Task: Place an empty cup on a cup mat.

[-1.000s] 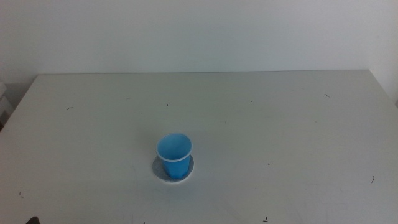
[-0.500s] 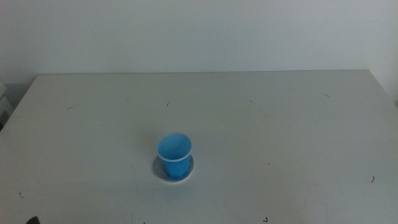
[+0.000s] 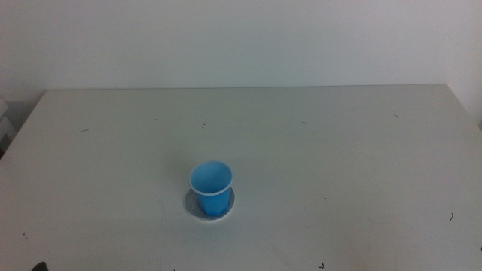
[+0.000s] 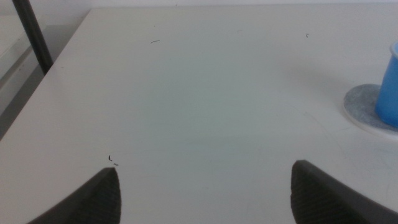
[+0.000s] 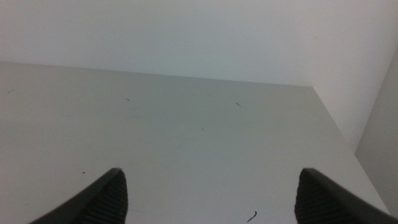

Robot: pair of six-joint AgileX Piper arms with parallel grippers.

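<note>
The blue cup (image 3: pixel 212 185) stands upright on the grey cup mat (image 3: pixel 210 205), a little left of the table's middle and toward the front. The cup's inside is blue and looks empty. In the left wrist view the cup (image 4: pixel 388 87) and the mat (image 4: pixel 364 104) show at the picture's edge. My left gripper (image 4: pixel 205 190) is open and empty, low over the table's front left part, apart from the cup. My right gripper (image 5: pixel 208 193) is open and empty over the table's right part, with no cup in its view. Only a tip of my left gripper shows in the middle view.
The white table (image 3: pixel 339 150) has small dark specks on it. A white wall runs behind its far edge. A dark post (image 4: pixel 34 37) stands beyond the table's edge in the left wrist view.
</note>
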